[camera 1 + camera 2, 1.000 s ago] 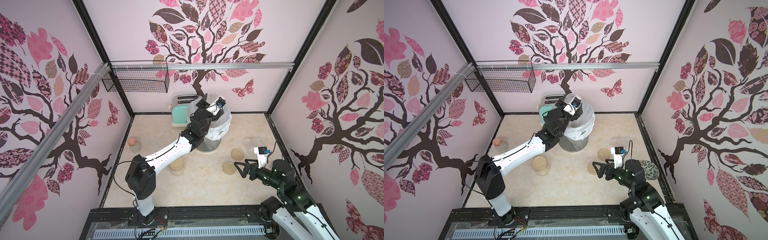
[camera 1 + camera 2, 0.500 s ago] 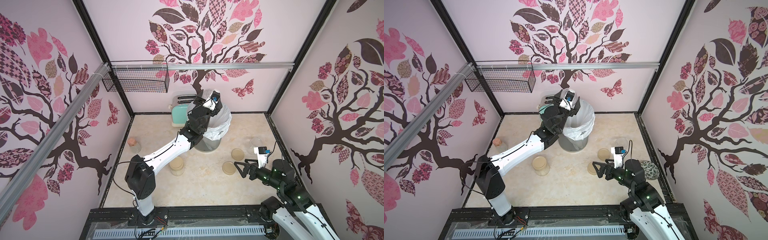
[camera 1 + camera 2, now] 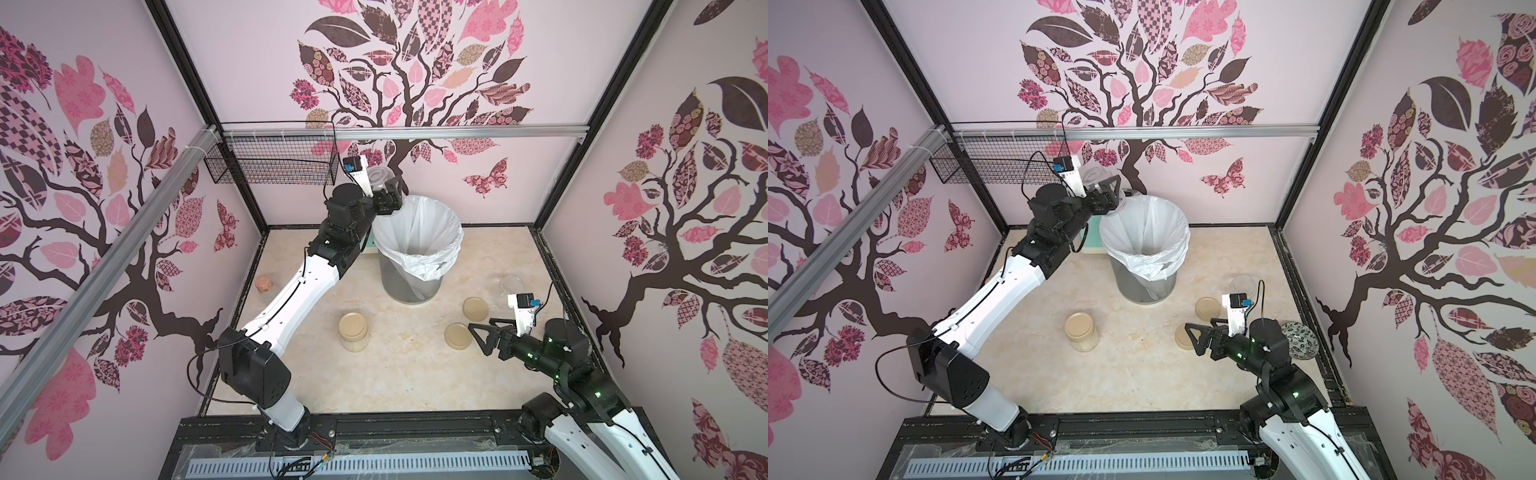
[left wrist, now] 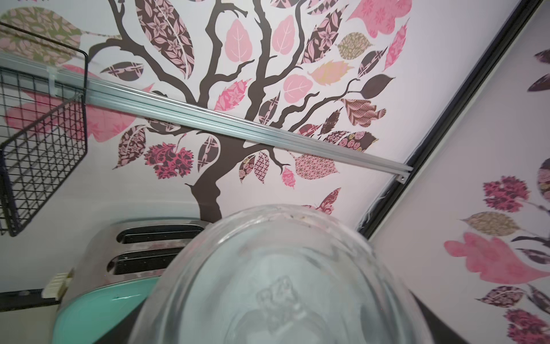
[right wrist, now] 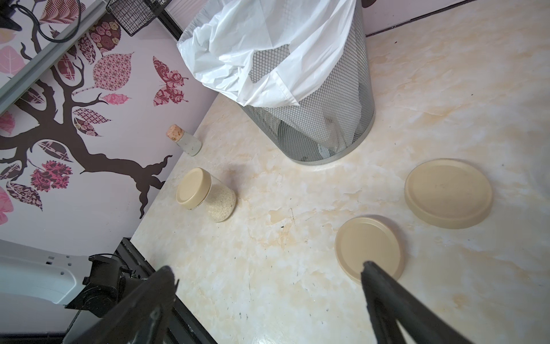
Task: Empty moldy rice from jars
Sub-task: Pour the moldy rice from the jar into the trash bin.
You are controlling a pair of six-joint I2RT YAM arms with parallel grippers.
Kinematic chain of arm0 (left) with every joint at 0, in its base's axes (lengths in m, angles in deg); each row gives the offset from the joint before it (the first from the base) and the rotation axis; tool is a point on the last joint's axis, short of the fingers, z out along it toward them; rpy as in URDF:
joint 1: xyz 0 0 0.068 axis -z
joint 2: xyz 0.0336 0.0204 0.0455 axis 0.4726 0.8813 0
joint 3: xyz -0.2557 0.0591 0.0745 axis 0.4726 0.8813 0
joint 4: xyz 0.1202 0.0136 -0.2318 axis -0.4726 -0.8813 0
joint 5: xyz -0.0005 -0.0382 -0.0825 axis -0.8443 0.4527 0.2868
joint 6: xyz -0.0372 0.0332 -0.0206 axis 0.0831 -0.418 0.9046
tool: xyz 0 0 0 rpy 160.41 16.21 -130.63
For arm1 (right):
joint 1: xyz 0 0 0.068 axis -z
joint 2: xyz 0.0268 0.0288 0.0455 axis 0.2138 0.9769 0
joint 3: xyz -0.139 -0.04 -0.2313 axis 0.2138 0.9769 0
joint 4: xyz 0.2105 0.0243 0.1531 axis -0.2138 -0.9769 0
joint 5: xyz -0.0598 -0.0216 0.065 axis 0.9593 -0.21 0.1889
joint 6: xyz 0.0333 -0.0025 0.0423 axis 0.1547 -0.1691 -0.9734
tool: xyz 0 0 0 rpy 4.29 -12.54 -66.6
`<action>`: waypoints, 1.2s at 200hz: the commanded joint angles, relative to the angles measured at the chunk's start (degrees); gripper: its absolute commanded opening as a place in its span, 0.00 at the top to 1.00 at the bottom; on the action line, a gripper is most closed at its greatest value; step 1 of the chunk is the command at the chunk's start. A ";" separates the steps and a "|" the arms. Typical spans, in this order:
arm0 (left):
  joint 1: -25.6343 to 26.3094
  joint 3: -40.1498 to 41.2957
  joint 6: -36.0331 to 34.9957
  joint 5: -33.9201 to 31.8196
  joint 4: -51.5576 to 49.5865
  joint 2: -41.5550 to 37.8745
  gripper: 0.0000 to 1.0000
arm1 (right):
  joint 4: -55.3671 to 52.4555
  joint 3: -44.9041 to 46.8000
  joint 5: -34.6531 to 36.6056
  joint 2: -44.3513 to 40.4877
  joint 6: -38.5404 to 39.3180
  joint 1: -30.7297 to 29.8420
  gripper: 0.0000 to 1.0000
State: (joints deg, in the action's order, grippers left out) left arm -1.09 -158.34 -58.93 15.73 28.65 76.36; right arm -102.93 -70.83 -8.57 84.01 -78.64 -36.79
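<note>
At the far left a small corked bottle (image 3: 264, 284) is standing by the wall, out of the way of the work. Next, a closed jar (image 3: 353, 331) is sitting upright on the table (image 3: 374, 386) with its beige top screwed on. The rice (image 5: 221, 205) is showing through the glass, so this one looks yet to be emptied.

The left gripper (image 3: 388, 200) is clamping an open jar (image 3: 380, 176) and holding it high at the bin's (image 3: 409, 286) left rim, probably so that anything falling lands in the white liner. Whether it is hanging over the opening or just outside it, I cannot tell. In the left wrist view its glass (image 4: 282, 283) is looking clear, with only a few specks clinging near the edge, so I judge its rice is gone. The liner's bottom is too dim to show any grains.

Right of the bin, two loose lids (image 3: 476, 308) are lying flat on the table, apparently set aside after unscrewing. A lidless jar (image 3: 512, 284) is standing behind them, looking empty. The right gripper (image 3: 478, 340) is hovering well above the table near the nearer lid (image 5: 369, 248), spread wide and carrying nothing, seemingly waiting. A patterned dish (image 3: 1298, 340) is sitting at the far right.
</note>
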 commanded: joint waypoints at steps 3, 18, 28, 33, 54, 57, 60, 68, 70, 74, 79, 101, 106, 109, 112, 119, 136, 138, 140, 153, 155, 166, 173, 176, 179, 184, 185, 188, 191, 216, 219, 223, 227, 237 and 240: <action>-0.87 1.06 8.88 8.57 5.04 -1.44 0.38 | -0.20 -0.52 -0.02 -0.33 -0.19 0.10 0.01; -2.50 1.62 13.14 12.64 7.27 -1.00 0.38 | -0.28 -0.52 0.08 -0.67 -0.26 0.15 0.01; -4.08 1.91 17.11 16.14 10.49 -0.35 0.38 | -0.32 -0.47 0.17 -0.75 -0.28 0.10 0.01; -4.71 2.05 19.95 17.75 11.64 0.13 0.38 | -0.37 -0.49 0.16 -0.78 -0.34 0.10 0.01; -7.94 2.45 30.33 23.24 18.44 2.58 0.39 | -0.47 -0.48 0.17 -0.89 -0.43 0.11 0.01; -8.30 2.51 31.70 23.82 19.41 2.93 0.39 | -0.47 -0.48 0.20 -0.88 -0.43 0.10 0.01; -8.59 2.54 32.87 24.40 20.33 3.22 0.39 | -0.46 -0.43 0.17 -0.94 -0.36 0.10 0.01; -9.05 2.52 35.51 25.58 22.44 4.08 0.39 | -0.43 -0.46 0.25 -0.87 -0.37 0.10 0.01; -9.17 2.46 36.12 25.86 22.83 4.23 0.39 | -0.38 -0.49 0.25 -0.86 -0.33 0.10 0.01; -9.33 2.38 37.17 26.32 23.56 4.63 0.39 | -0.38 -0.49 0.25 -0.88 -0.41 0.10 0.01; -9.40 2.30 38.53 26.69 24.30 4.94 0.39 | -0.33 -0.49 0.26 -0.89 -0.38 0.15 0.01; -9.96 2.41 45.04 28.53 29.58 7.04 0.39 | -0.36 -0.47 0.17 -0.87 -0.43 0.10 0.01; -10.06 2.24 46.34 29.03 30.77 7.51 0.39 | -0.42 -0.49 0.17 -0.97 -0.43 0.10 0.00; -10.08 2.15 47.16 29.32 31.36 7.89 0.39 | -0.45 -0.48 0.24 -0.98 -0.39 0.10 0.01; -10.07 1.98 47.72 29.56 31.82 8.25 0.39 | -0.52 -0.49 0.25 -1.04 -0.43 0.10 0.01; -10.06 1.65 49.13 30.24 32.92 8.94 0.39 | -0.62 -0.38 0.33 -1.12 -0.43 0.10 0.01; -10.15 0.89 51.74 31.56 35.45 10.53 0.39 | -0.78 -0.32 0.43 -1.36 -0.34 0.12 0.01; -10.08 0.82 52.00 31.78 35.73 10.65 0.39 | -0.84 -0.36 0.43 -1.42 -0.34 0.11 0.01; -10.11 0.69 52.13 31.96 36.00 10.82 0.39 | -0.82 -0.33 0.43 -1.39 -0.39 0.10 0.01; -10.15 0.00 52.76 33.09 36.70 11.64 0.39 | -0.81 -0.32 0.43 -1.47 -0.34 0.10 0.01; -10.15 -0.15 52.71 33.17 36.68 11.66 0.39 | -0.81 -0.34 0.43 -1.47 -0.34 0.10 0.01; -10.15 -0.29 51.63 33.52 36.24 11.60 0.39 | -0.88 -0.31 0.43 -1.47 -0.34 0.11 0.01; -10.15 -0.52 50.01 33.50 34.84 11.22 0.39 | -0.90 -0.30 0.39 -1.49 -0.26 0.10 0.01; -10.15 -0.55 49.21 33.52 34.01 10.93 0.39 | -0.89 -0.32 0.43 -1.49 -0.26 0.11 0.01; -10.15 -0.66 48.13 33.50 33.02 10.68 0.39 | -0.89 -0.32 0.43 -1.53 -0.26 0.10 0.01; -10.07 -1.01 46.02 33.54 31.12 10.29 0.39 | -0.89 -0.25 0.39 -1.56 -0.25 0.10 0.01; -10.06 -1.13 45.80 33.54 30.64 10.14 0.39 | -0.89 -0.24 0.41 -1.52 -0.25 0.10 0.01; -10.06 -1.46 44.30 33.45 29.24 9.70 0.39 | -0.89 -0.27 0.43 -1.59 -0.23 0.11 0.01; -10.00 -1.80 42.11 33.28 27.36 9.27 0.40 | -0.85 -0.25 0.43 -1.56 -0.25 0.10 0.01; -7.51 -4.64 20.99 27.65 8.67 5.11 0.40 | -0.47 -0.02 0.34 -1.56 -0.43 0.15 0.01; -7.03 -5.10 18.31 26.57 6.29 4.63 0.40 | -0.37 0.04 0.30 -1.54 -0.50 0.11 0.01; -6.15 -5.73 14.52 24.56 2.85 4.20 0.40 | -0.23 0.12 0.26 -1.51 -0.52 0.10 0.00; -5.31 -6.57 10.82 22.60 -0.15 3.85 0.40 | -0.15 0.13 0.19 -1.55 -0.60 0.11 0.01; -2.84 -8.82 1.09 17.51 -6.54 3.53 0.40 | 0.15 0.34 0.08 -1.41 -0.61 0.10 0.01; -2.06 -9.73 -1.75 15.97 -8.33 3.64 0.40 | 0.21 0.37 0.00 -1.34 -0.63 0.10 0.01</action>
State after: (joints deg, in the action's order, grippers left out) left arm -8.43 -161.57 -33.58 42.30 35.75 84.99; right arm -102.93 -70.72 -8.55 82.96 -78.82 -36.79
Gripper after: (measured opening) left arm 0.870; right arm 0.994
